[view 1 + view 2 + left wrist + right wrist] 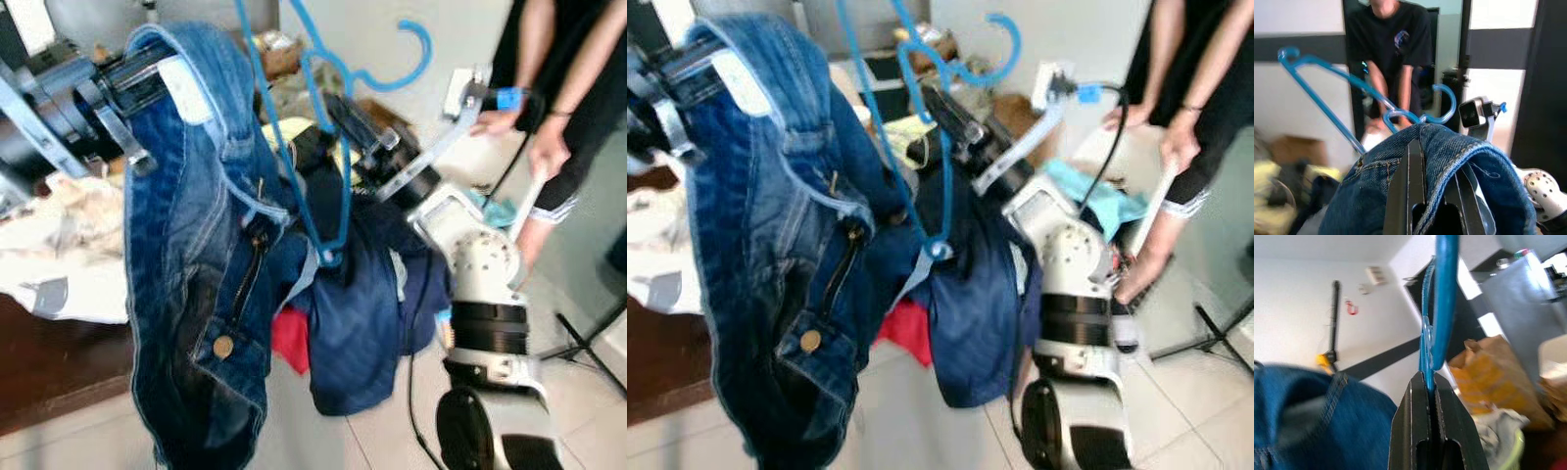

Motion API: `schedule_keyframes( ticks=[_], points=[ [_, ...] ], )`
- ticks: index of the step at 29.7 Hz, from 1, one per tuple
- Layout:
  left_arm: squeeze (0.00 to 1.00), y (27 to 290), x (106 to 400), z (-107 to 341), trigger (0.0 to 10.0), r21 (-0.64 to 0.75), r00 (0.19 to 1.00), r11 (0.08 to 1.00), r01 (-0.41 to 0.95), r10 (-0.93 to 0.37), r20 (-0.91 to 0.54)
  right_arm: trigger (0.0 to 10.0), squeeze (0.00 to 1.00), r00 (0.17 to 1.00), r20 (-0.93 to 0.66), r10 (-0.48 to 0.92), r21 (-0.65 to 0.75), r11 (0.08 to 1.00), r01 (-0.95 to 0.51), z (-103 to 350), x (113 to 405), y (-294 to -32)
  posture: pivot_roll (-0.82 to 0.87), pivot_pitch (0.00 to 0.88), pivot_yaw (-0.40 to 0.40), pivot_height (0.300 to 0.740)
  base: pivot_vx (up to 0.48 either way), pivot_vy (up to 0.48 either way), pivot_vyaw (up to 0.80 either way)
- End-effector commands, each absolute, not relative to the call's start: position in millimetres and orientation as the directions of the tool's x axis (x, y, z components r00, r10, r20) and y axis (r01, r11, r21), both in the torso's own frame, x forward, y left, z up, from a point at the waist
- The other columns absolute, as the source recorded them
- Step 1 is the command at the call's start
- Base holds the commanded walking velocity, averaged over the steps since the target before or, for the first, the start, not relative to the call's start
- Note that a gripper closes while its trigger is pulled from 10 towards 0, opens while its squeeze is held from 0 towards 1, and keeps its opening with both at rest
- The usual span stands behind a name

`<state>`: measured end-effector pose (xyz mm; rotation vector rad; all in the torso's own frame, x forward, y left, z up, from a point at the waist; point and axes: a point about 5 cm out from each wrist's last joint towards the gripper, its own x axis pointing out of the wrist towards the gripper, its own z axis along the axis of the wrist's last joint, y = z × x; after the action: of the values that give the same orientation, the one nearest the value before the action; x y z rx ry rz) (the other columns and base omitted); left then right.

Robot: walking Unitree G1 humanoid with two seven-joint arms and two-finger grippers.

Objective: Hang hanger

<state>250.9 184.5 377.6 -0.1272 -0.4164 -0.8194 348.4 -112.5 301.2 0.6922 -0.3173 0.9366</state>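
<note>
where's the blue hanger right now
Held up mid-scene by the right gripper, the blue hanger hangs just right of the jeans held by the left gripper.

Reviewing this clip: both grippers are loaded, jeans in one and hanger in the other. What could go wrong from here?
The left gripper pinches only the waistband fold of the blue denim jeans; their hanging weight could pull them free. The right gripper clamps the thin blue plastic hanger by one edge, so it may twist. A person's hands are close behind the right arm.
</note>
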Motion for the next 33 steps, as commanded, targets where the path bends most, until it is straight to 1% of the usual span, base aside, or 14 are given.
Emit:
schedule_keyframes(
  ticks=[1,2,9,12,13,20,21,22,23,24,25,27,30,33],
  points=[
    [0.0,180,255,373,10.0,0.038,0.617,0.69,0.722,-0.669,0.414,10.0,0.0,0.58,0.516,0.63,0.402,0.42,-0.814,299,349,-110,0.01,0.0,0.002,0.74,-0.394,0.0,0.0],
    [0.0,175,264,357,10.0,-0.008,0.646,0.698,0.716,-0.657,0.389,10.0,0.0,0.625,0.478,0.617,0.415,0.469,-0.78,291,352,-115,0.0,0.0,0.005,0.74,-0.394,0.0,-0.8],
    [0.0,169,276,335,10.0,-0.062,0.686,0.715,0.696,-0.637,0.353,10.0,0.0,0.688,0.428,0.587,0.435,0.534,-0.725,281,357,-121,0.0,0.0,0.008,0.74,-0.391,0.0,-0.8],
    [0.0,167,282,323,10.0,-0.108,0.708,0.723,0.682,-0.616,0.345,10.0,0.0,0.741,0.372,0.559,0.445,0.593,-0.671,271,361,-125,0.0,0.0,0.006,0.74,-0.251,0.0,-0.8],
    [0.0,166,290,309,10.0,-0.14,0.747,0.751,0.645,-0.581,0.322,10.0,0.0,0.792,0.312,0.524,0.443,0.657,-0.61,261,365,-129,0.0,0.001,0.005,0.74,0.0,0.0,-0.8],
    [0.0,165,298,290,10.0,-0.16,0.79,0.784,0.6,-0.549,0.272,10.0,0.0,0.842,0.244,0.481,0.424,0.728,-0.539,250,368,-134,-0.01,0.003,0.006,0.74,0.0,0.0,-0.8],
    [0.0,174,307,253,10.0,-0.134,0.874,0.866,0.482,-0.466,0.139,10.0,0.0,0.896,0.162,0.413,0.388,0.809,-0.442,234,369,-144,-0.02,0.013,0.001,0.74,0.0,0.0,-0.8],
    [0.0,174,307,253,10.0,-0.134,0.874,0.866,0.482,-0.466,0.139,10.0,0.0,0.896,0.162,0.413,0.388,0.809,-0.442,234,369,-144,-0.02,0.013,0.001,0.74,0.0,0.0,-0.8],
    [0.0,189,303,211,10.0,-0.105,0.936,0.931,0.349,-0.352,-0.006,10.0,0.0,0.925,0.087,0.37,0.314,0.871,-0.378,214,362,-151,-0.04,0.02,-0.003,0.74,0.0,0.0,-0.8],
    [0.0,189,303,211,10.0,-0.105,0.936,0.931,0.349,-0.352,-0.006,10.0,0.0,0.925,0.087,0.37,0.314,0.871,-0.378,214,362,-151,-0.04,0.02,-0.003,0.74,0.0,0.0,-0.8],
    [0.0,199,285,176,10.0,-0.099,0.959,0.964,0.248,-0.258,-0.115,10.0,0.0,0.931,0.018,0.365,0.237,0.903,-0.359,191,346,-153,-0.05,0.03,-0.014,0.74,0.0,0.0,-0.8],
    [0.0,199,285,176,10.0,-0.099,0.959,0.964,0.248,-0.258,-0.115,10.0,0.0,0.931,0.018,0.365,0.237,0.903,-0.359,191,346,-153,-0.05,0.03,-0.014,0.74,0.0,0.0,-0.8],
    [0.0,199,238,134,10.0,-0.211,0.96,0.975,0.073,-0.126,-0.249,10.0,0.0,0.898,-0.117,0.425,0.203,0.895,-0.397,143,302,-140,-0.05,0.047,-0.034,0.74,0.0,0.0,-0.8],
    [0.0,197,225,129,10.0,-0.281,0.961,0.96,0.02,-0.096,-0.26,10.0,0.0,0.888,-0.13,0.441,0.206,0.888,-0.411,139,292,-138,-0.04,0.052,-0.044,0.74,0.0,0.0,-0.8]
  ],
)
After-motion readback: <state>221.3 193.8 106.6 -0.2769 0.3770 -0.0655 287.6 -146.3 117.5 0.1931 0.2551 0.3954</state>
